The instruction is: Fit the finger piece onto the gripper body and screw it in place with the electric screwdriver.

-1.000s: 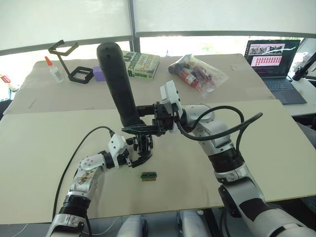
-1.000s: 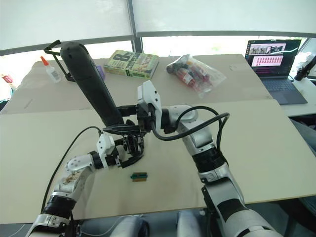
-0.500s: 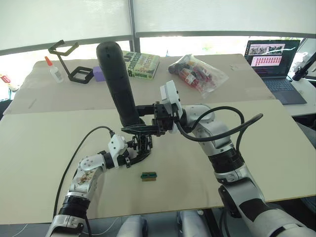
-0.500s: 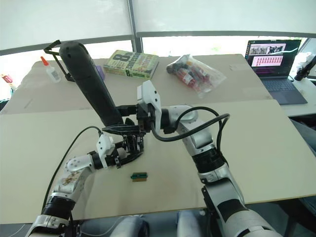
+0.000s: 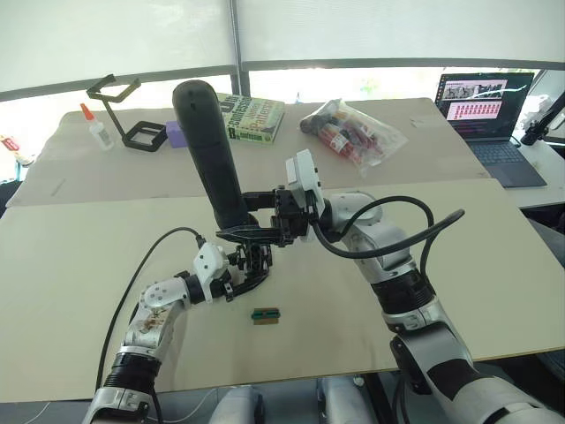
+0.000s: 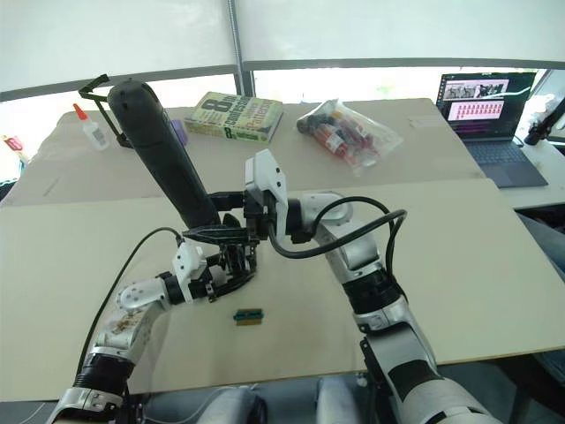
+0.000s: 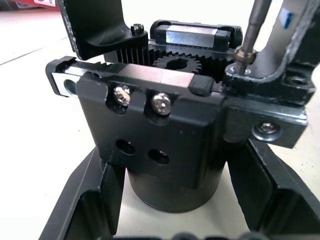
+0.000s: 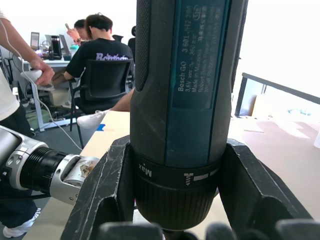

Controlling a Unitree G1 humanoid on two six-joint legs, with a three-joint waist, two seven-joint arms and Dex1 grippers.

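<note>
The gripper body [image 7: 165, 130], a chunky black assembly with a round base, stands on the table with my left gripper [image 5: 244, 279] shut around its base. The finger piece [image 7: 265, 95] sits on the body's side bracket. My right gripper [image 5: 240, 215] is shut on the electric screwdriver [image 5: 210, 150], which leans back and to the left above the body. Its thin metal bit [image 7: 255, 25] rests on a screw head at the finger piece. In the right wrist view my fingers [image 8: 105, 195] clamp the screwdriver's collar [image 8: 180, 170].
A tiny green-and-brown block [image 5: 265, 314] lies on the table just in front of the body. At the back are a book [image 5: 252, 117], a bag of items [image 5: 353, 131], a glue bottle [image 5: 97, 131], a black stand [image 5: 132, 119] and a laptop [image 5: 485, 102]. People sit in the background.
</note>
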